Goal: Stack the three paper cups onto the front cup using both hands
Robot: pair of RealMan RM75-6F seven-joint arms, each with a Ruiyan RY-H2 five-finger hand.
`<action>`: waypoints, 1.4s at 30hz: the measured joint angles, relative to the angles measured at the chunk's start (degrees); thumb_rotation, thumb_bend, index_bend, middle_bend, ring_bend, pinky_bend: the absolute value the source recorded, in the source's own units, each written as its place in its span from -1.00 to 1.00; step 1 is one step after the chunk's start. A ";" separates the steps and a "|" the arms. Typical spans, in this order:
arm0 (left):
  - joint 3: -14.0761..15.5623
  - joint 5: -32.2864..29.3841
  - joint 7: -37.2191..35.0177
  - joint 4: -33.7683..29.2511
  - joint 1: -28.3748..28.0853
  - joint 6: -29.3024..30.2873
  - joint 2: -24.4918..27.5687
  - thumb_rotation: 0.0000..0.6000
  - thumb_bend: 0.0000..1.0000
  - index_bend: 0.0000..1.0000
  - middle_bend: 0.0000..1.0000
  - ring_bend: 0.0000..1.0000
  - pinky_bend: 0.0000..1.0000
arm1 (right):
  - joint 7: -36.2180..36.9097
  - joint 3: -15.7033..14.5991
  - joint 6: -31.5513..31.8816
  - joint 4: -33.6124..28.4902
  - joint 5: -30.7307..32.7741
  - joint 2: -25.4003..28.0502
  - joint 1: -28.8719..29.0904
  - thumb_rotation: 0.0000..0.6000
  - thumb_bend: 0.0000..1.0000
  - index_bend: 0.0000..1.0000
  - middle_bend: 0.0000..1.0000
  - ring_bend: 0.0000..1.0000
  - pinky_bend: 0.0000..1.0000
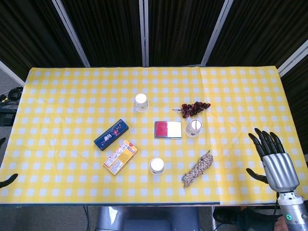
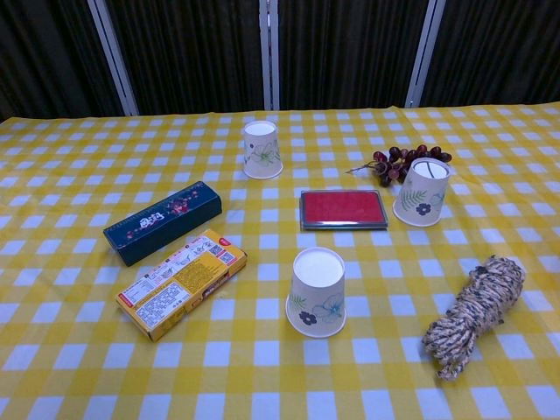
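Three white paper cups with a leaf print stand upside down on the yellow checked tablecloth. The front cup (image 1: pixel 156 166) (image 2: pixel 317 291) is near the table's middle front. A second cup (image 1: pixel 141 102) (image 2: pixel 262 149) is at the back, and a third cup (image 1: pixel 194 127) (image 2: pixel 423 191) is at the right. My right hand (image 1: pixel 272 155) hovers at the table's right front corner, fingers spread, holding nothing, well away from every cup. Of my left hand (image 1: pixel 6 181) only dark fingertips show at the left edge, apart and empty. Neither hand shows in the chest view.
A dark blue box (image 1: pixel 110 134) (image 2: pixel 163 221) and a yellow-orange box (image 1: pixel 120 157) (image 2: pixel 181 282) lie left of the front cup. A flat red case (image 1: pixel 168 129) (image 2: pixel 343 209) lies between the cups. Dark grapes (image 1: pixel 195 108) (image 2: pixel 402 162) sit behind the right cup. A rope bundle (image 1: pixel 198 169) (image 2: pixel 475 313) lies front right.
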 measured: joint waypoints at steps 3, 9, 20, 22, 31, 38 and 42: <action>-0.06 -0.21 0.05 0.01 -0.02 -0.11 -0.02 1.00 -1.00 -1.00 -1.00 -1.00 -1.00 | -0.08 -0.08 -0.21 0.06 -0.03 -0.10 0.05 1.00 -1.00 -0.86 -1.00 -1.00 -1.00; -0.12 -0.71 0.75 -0.37 -0.22 -0.74 -0.17 1.00 -1.00 -1.00 -1.00 -1.00 -1.00 | -0.06 -0.16 -1.89 0.39 0.35 -0.52 0.75 1.00 -1.00 -0.86 -1.00 -1.00 -1.00; -0.80 -2.34 2.78 -1.93 -1.52 -3.13 -0.08 1.00 -1.00 -1.00 -1.00 -1.00 -1.00 | 2.89 2.93 -18.84 4.59 4.78 -2.40 11.53 1.00 -1.00 -0.84 -0.99 -1.00 -0.86; -1.06 -3.15 2.97 -1.90 -2.04 -4.18 -0.06 1.00 -1.00 -1.00 -1.00 -1.00 -1.00 | 3.78 4.20 -23.27 7.20 6.42 -3.55 15.11 1.00 -1.00 -0.82 -0.94 -1.00 -0.66; -1.88 -5.39 3.75 -1.50 -3.92 -7.30 -0.32 1.00 -1.00 -1.00 -1.00 -1.00 -1.00 | 4.98 8.12 -38.63 19.13 16.19 -10.27 26.75 1.00 -0.84 -0.76 -0.73 -0.86 -0.44; -2.10 -7.30 4.14 -0.71 -4.90 -9.52 -0.69 1.00 -1.00 -1.00 -1.00 -1.00 -1.00 | 7.58 9.60 -45.57 21.98 22.97 -14.62 31.20 1.00 -0.78 -0.71 -0.68 -0.82 -0.42; -2.16 -7.50 4.31 -0.41 -5.19 -9.78 -0.85 1.00 -1.00 -1.00 -1.00 -1.00 -1.00 | 7.86 9.59 -46.46 23.71 23.90 -16.92 32.59 1.00 -0.73 -0.64 -0.63 -0.76 -0.40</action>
